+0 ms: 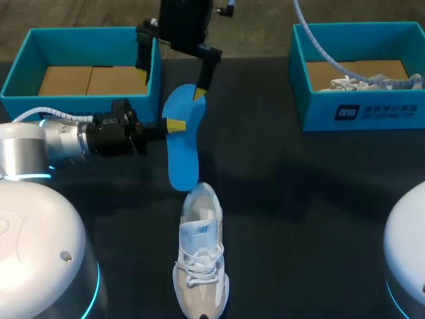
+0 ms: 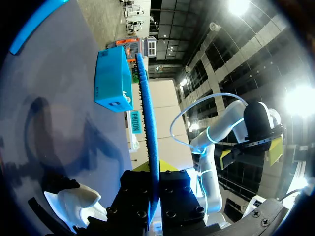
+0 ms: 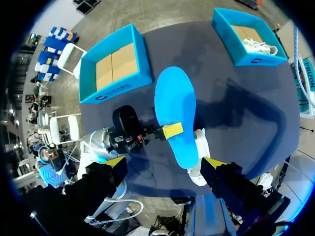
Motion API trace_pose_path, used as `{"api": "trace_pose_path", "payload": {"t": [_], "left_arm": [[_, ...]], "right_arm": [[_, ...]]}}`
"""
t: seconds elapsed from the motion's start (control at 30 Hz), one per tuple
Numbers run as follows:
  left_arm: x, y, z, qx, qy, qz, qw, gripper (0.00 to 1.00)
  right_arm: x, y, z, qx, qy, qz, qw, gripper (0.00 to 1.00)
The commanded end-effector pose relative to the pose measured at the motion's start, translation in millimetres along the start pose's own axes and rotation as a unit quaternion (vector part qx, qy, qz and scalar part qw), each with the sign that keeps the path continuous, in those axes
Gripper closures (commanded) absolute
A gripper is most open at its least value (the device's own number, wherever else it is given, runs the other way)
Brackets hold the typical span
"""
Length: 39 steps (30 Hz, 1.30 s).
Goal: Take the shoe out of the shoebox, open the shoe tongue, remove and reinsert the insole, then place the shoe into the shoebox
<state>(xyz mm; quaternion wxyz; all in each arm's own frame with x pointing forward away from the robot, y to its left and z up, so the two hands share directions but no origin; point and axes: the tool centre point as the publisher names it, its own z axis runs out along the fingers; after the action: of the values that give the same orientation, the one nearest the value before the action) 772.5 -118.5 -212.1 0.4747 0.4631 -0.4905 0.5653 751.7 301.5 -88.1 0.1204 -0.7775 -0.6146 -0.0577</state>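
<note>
My left gripper (image 1: 174, 125) is shut on the edge of a blue insole (image 1: 181, 147), holding it above the table. From the left wrist the insole (image 2: 147, 123) shows edge-on between the fingers. A white shoe (image 1: 200, 260) lies on the dark table just below the insole, toe toward the front edge. My right gripper (image 1: 170, 78) hangs open and empty over the insole's far end, its yellow-tipped fingers spread wide. From the right wrist I look down on the insole (image 3: 176, 113) and the left gripper (image 3: 172, 131) pinching it, and the shoe (image 3: 201, 157) is mostly hidden beneath.
An open blue shoebox (image 1: 154, 80) with a cardboard floor stands at the back left, close behind the left arm. A second blue box (image 1: 362, 113) at the back right holds another white shoe (image 1: 345, 84). A white cable runs over that box.
</note>
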Motion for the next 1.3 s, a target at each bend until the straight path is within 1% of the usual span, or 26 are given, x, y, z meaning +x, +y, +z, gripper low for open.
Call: {"api": "trace_pose_path", "payload": {"t": [0.03, 0.17, 0.23, 0.3, 0.43, 0.6, 0.67, 0.87, 1.07, 1.13, 1.2, 1.23, 1.3], "left_arm": [[0.6, 0, 0, 0.0, -0.001, 0.0, 1.0, 1.0], [0.6, 0, 0, 0.0, -0.001, 0.0, 1.0, 1.0], [0.6, 0, 0, 0.0, -0.001, 0.0, 1.0, 1.0], [0.6, 0, 0, 0.0, -0.001, 0.0, 1.0, 1.0], [0.6, 0, 0, 0.0, -0.001, 0.0, 1.0, 1.0], [0.6, 0, 0, 0.0, -0.001, 0.0, 1.0, 1.0], [0.6, 0, 0, 0.0, -0.001, 0.0, 1.0, 1.0], [0.6, 0, 0, 0.0, -0.001, 0.0, 1.0, 1.0], [0.6, 0, 0, 0.0, -0.001, 0.0, 1.0, 1.0], [0.6, 0, 0, 0.0, -0.001, 0.0, 1.0, 1.0], [0.6, 0, 0, 0.0, -0.001, 0.0, 1.0, 1.0], [0.6, 0, 0, 0.0, -0.001, 0.0, 1.0, 1.0], [0.6, 0, 0, 0.0, -0.001, 0.0, 1.0, 1.0]], "right_arm": [[-11.2, 1.2, 4, 0.006, 0.142, 0.004, 0.99, 0.0], [-17.2, -1.5, 5, 0.011, 0.166, 0.01, 0.986, 0.0], [-18.9, -1.5, 7, 0.014, 0.184, 0.006, 0.983, 0.0], [-21.1, -0.8, 8, 0.016, 0.19, -0.001, 0.982, 0.0], [-32.4, 4.3, 12, 0.018, 0.241, -0.026, 0.97, 0.0], [-41.4, 13.3, 16, 0.019, 0.278, -0.034, 0.96, 0.0], [-45.2, 16.4, 20, 0.016, 0.304, -0.043, 0.951, 0.0], [-55.3, 20.8, 30, 0.019, 0.359, -0.046, 0.932, 0.0], [-59.1, 26.6, 36, 0.015, 0.403, -0.068, 0.913, 0.0], [-61.4, 28.8, 42, 0.018, 0.408, -0.067, 0.91, 0.0], [-63.0, 29.9, 47, 0.017, 0.43, -0.073, 0.9, 0.0], [-63.9, 30.1, 49, 0.019, 0.429, -0.07, 0.9, 0.0], [-64.9, 30.6, 52, 0.02, 0.442, -0.074, 0.894, 0.0]]}}
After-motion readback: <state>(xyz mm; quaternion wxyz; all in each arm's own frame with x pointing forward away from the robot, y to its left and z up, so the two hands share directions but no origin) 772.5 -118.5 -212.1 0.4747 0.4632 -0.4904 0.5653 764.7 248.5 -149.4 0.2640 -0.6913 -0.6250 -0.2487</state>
